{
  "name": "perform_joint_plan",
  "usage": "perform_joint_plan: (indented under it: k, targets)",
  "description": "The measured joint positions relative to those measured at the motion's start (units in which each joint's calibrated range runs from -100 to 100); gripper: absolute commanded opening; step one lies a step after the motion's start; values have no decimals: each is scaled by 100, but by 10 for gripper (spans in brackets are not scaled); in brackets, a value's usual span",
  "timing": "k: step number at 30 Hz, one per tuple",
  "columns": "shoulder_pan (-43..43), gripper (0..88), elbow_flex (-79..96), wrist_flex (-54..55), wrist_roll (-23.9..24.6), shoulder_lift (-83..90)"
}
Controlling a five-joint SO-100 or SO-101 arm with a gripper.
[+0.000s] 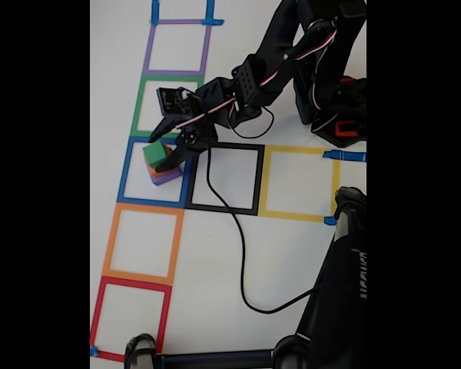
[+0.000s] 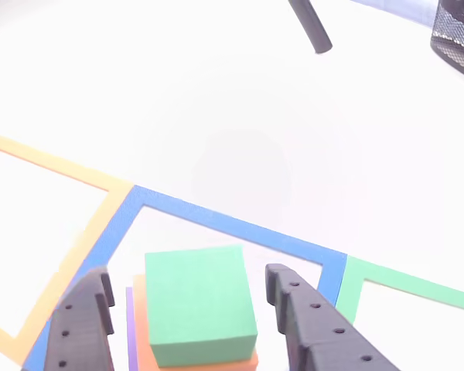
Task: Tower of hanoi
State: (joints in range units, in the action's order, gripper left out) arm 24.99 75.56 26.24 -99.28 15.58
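Observation:
The tower of hanoi (image 1: pixel 160 165) stands in the blue tape square (image 1: pixel 127 173) as a stack, with a purple cube (image 1: pixel 167 177) at the bottom, an orange one in the middle and a green cube (image 1: pixel 154 151) on top. My gripper (image 1: pixel 156 154) reaches down from the upper right and straddles the top of the stack. In the other view the green cube (image 2: pixel 197 301) rests on the orange cube (image 2: pixel 139 317), with a purple edge (image 2: pixel 129 332) below. My gripper (image 2: pixel 187 277) is open, and a small gap shows between the green cube and each finger.
Tape squares run in a column: purple (image 1: pixel 147 48), green (image 1: pixel 140 100), blue, orange (image 1: pixel 111 238) and red (image 1: pixel 100 311). Black (image 1: pixel 259 181) and yellow (image 1: pixel 334 184) squares lie to the right. A black cable (image 1: pixel 242 261) loops across the table. A dark stand (image 1: pixel 346 277) is at the lower right.

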Motion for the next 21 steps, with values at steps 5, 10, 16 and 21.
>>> perform_joint_plan:
  k: [5, 10, 16, 21]
  targets:
    - [222, 124, 0, -355, 0, 734]
    - [492, 12, -390, -1878, 486, 2001]
    - [421, 12, -1470, -4756, 773, 3267]
    - [-363, 12, -2656, -7287, 719, 3833]
